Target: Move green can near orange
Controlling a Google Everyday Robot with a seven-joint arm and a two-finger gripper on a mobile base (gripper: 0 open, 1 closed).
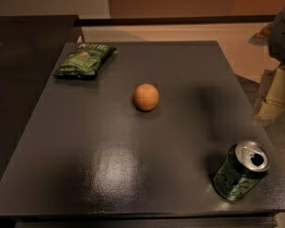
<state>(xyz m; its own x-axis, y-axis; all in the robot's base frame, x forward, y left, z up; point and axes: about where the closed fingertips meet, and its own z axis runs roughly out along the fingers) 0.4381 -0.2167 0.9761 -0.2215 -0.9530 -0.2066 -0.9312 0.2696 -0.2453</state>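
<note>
The green can (241,171) stands upright at the table's front right corner, silver top with an open pull-tab hole facing up. The orange (146,97) sits alone near the middle of the dark table (109,165), well to the left of and behind the can. My gripper (274,96) is at the right edge of the view, off the table's right side, behind the can and level with the orange. It holds nothing that I can see and touches neither object.
A flat green chip bag (84,60) lies at the table's back left corner. A second dark surface (19,70) adjoins the table on the left. Part of my arm (282,32) hangs at the upper right. Light floor lies behind the table.
</note>
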